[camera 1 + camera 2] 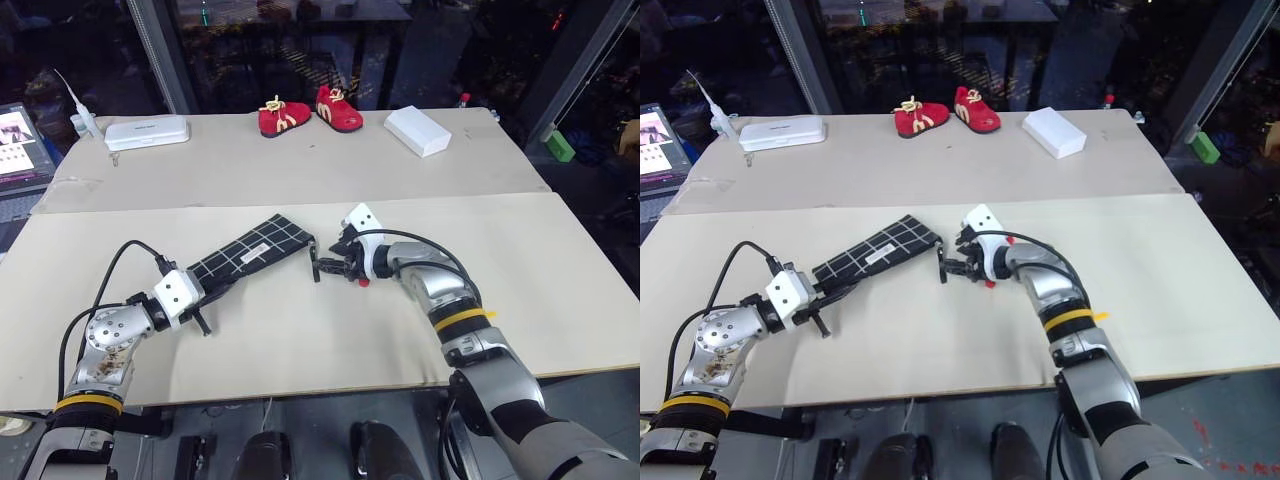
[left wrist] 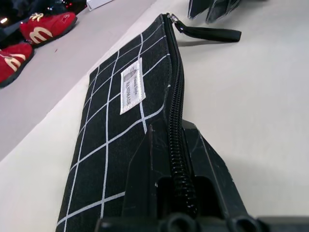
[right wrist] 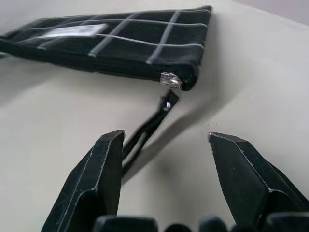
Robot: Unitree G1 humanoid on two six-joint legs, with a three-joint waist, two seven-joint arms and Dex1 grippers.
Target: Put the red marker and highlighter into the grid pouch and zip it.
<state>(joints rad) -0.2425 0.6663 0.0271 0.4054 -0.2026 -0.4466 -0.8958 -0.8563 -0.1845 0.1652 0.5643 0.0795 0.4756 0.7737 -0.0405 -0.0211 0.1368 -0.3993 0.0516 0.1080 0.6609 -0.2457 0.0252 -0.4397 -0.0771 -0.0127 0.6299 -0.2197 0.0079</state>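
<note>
The grid pouch [image 1: 250, 250] is held up over the near table board, black with white lines and a small white label [image 2: 132, 87]. My left gripper [image 1: 212, 286] is shut on the pouch's near left end, its fingers [image 2: 145, 164] clamping the zipper edge. The zipper teeth look closed along that edge, and the slider [image 3: 170, 80] sits at the pouch's right corner. From it the black pull cord [image 3: 145, 133] hangs above the table. My right gripper [image 1: 330, 266] is open just off that corner, the cord beside one finger [image 3: 101, 179]. The red marker and highlighter are partly hidden.
On the far board stand a pair of small red shoes [image 1: 300, 113], a white rectangular box [image 1: 417, 130] and a white flat case [image 1: 147, 132]. A green box [image 1: 560, 146] sits off the table's right, a screen [image 1: 20, 140] at the far left.
</note>
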